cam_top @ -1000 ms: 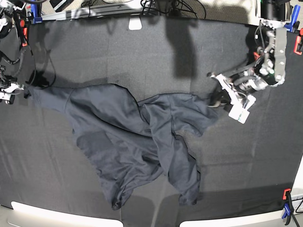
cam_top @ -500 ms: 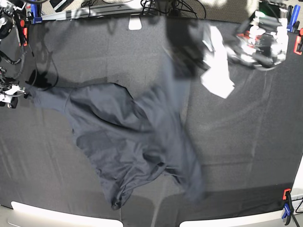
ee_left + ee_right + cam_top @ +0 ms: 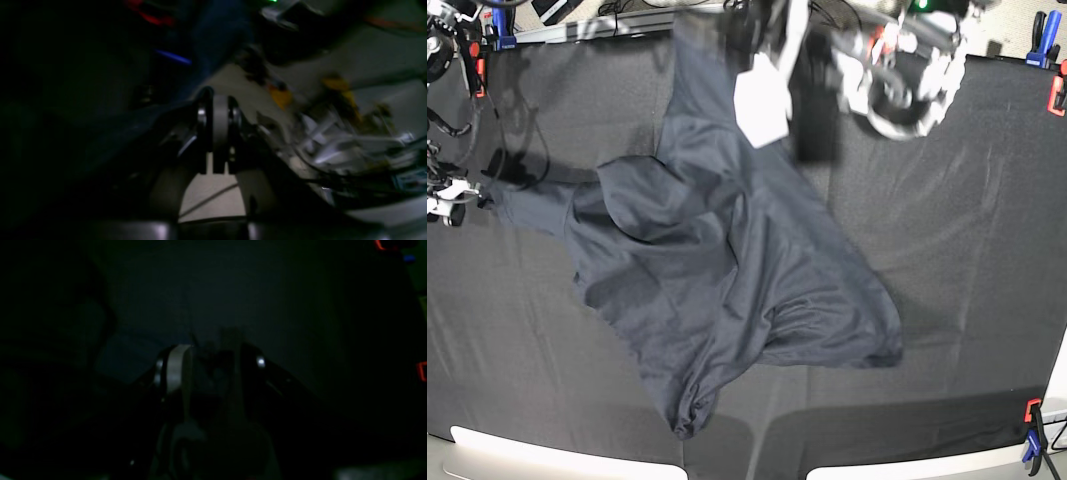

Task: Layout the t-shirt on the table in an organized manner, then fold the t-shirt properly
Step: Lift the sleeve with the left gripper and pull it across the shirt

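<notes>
the dark charcoal-navy, thin shiny t-shirt (image 3: 727, 300) billows wrinkled over the matte black cloth table (image 3: 967, 250) — left gripper (image 3: 762, 95) clamped on its raised edge; right gripper (image 3: 449, 200) hangs part open near a sleeve tip.

Both wrist views are very dim and soft. The overhead view is bright, though the left gripper (image 3: 767, 90) at twelve o'clock smears with motion blur.

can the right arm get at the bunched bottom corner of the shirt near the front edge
Probably yes: the right gripper sits at the sleeve end, and only bare table lies between it and the t-shirt corner.
</notes>
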You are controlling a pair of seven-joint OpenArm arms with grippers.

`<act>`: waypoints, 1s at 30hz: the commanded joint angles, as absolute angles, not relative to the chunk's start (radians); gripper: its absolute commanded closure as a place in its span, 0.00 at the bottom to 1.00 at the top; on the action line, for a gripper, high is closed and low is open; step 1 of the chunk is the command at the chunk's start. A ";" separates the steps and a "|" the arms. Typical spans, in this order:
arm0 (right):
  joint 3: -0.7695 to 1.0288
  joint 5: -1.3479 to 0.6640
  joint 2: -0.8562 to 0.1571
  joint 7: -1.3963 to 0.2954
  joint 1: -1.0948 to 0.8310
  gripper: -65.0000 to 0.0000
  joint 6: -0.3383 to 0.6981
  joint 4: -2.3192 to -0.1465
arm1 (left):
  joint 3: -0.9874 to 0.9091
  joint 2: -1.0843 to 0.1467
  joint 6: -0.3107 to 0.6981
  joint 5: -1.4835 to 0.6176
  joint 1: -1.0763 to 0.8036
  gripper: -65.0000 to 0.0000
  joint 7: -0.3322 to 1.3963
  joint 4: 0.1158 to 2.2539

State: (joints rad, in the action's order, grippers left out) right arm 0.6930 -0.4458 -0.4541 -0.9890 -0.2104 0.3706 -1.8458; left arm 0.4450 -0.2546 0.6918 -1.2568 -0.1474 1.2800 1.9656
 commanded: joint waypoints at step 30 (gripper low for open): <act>0.699 -0.450 -0.423 -0.967 -0.202 0.63 0.371 -1.856 | 0.028 -0.212 0.354 -0.268 0.560 0.62 0.471 1.016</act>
State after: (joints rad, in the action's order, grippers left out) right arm 0.6910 -0.4454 -0.4042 -0.9894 -0.2131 0.3706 -1.8442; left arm 0.0311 -0.2085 0.3523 -0.2558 0.5354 0.4900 0.9955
